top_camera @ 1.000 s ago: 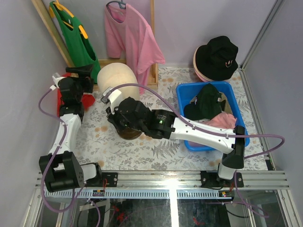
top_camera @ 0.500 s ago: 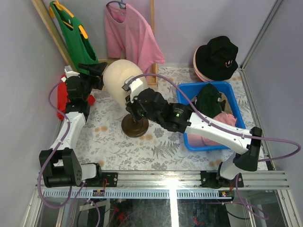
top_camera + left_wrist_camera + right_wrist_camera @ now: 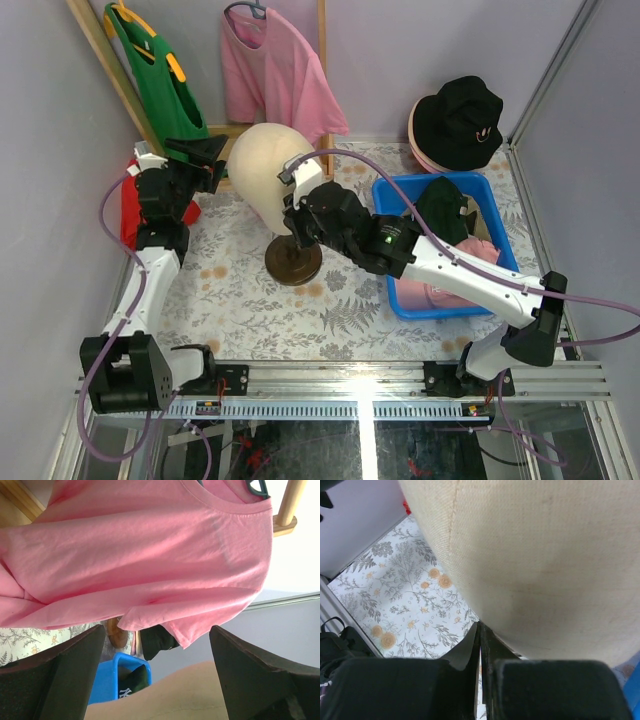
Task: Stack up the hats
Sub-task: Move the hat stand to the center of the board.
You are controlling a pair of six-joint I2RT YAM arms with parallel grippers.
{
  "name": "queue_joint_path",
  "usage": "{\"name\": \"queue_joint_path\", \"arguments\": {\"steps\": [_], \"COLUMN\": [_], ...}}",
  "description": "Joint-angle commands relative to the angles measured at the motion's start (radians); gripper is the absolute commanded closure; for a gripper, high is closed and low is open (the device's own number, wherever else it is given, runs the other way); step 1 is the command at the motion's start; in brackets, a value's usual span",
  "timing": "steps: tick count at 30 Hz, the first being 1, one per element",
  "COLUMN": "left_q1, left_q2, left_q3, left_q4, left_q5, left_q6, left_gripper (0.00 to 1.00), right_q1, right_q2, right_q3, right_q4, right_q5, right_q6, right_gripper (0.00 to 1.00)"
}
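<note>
While the right arm stretches across the table, the right gripper (image 3: 292, 212) sits tucked in under the cream mannequin head (image 3: 262, 170), jaws pressed fully together with nothing between them. From the right wrist camera the fingertips (image 3: 479, 639) look like they're right up against the underside of the head, well above the floral tablecloth (image 3: 405, 595). The head stands on a dark round base (image 3: 293, 263) near the middle of the table.

The left gripper (image 3: 213, 160) is up at the left side of that same head, jaws spread wide and holding nothing. Its wrist view looks out between the two fingers (image 3: 60, 670) at the pink T-shirt (image 3: 140, 555) on the wooden rack, with the head's curve along the bottom.

As for the hats, neither gripper is on one. The black bucket hat (image 3: 462, 115) sits in the back right corner on top of a pink hat (image 3: 418, 150), of which only the brim peeks out. The dark green cap (image 3: 437, 215) and a pink cap (image 3: 466, 258) are piled in the blue bin (image 3: 395, 188) on the right, partly hidden by the right arm.

A green T-shirt (image 3: 160, 75) hangs back left, and some red fabric (image 3: 128, 205) lies behind the left arm; can't tell what it is.
</note>
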Motion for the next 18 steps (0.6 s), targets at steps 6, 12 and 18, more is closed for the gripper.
{"name": "queue_joint_path", "arguments": {"steps": [6, 12, 18], "left_q1": [-0.009, -0.009, -0.012], "left_q2": [-0.082, -0.119, -0.165], "left_q3": [-0.024, -0.031, -0.026], "left_q4": [-0.04, -0.065, -0.154], "left_q5": [0.017, 0.002, -0.069], "left_q6": [0.04, 0.035, 0.021], "left_gripper": [0.16, 0.17, 0.17], "right_q1": [-0.03, -0.029, -0.028], "right_q2": [-0.05, -0.06, -0.092], "right_q3": [-0.006, -0.008, -0.018], "right_q4": [0.035, 0.015, -0.034], "right_q5": [0.076, 0.083, 0.069], "right_q6": [0.015, 0.028, 0.064], "right_gripper": [1.0, 1.0, 1.0]}}
